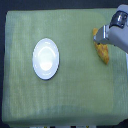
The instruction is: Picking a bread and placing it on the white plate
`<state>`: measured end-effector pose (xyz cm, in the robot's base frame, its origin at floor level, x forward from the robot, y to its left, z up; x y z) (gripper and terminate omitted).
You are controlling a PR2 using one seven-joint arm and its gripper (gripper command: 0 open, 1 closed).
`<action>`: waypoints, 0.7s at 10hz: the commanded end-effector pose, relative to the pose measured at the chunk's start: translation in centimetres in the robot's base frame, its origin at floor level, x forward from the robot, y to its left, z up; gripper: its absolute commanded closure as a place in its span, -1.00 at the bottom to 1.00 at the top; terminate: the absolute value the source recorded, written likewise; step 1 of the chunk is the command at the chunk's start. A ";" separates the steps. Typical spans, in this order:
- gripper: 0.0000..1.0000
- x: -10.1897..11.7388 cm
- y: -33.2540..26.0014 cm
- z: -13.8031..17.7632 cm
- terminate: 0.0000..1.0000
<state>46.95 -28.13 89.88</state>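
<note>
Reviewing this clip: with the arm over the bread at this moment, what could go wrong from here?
1. The gripper covers the upper end of the bread, not its middle; a long loaf held there might tilt or slip.
2. The white plate lies far toward the exterior view's left, across the green cloth, so a loose hold has a long carry to fail.
3. The jaws are hidden, so the grasp is unclear.

The claw (101, 39) overlaps the bread (103, 52), well apart from the white plate (46, 58).
</note>
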 end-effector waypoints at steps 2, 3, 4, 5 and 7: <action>-1.00 0.2 -0.4 -0.5 -1.00; -1.00 0.8 -0.4 -0.9 -1.00; -1.00 2.3 -0.5 -2.1 -1.00; -1.00 2.8 -0.7 -2.5 -1.00; -1.00 4.4 -1.0 -4.3 -1.00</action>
<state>48.07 -28.47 88.86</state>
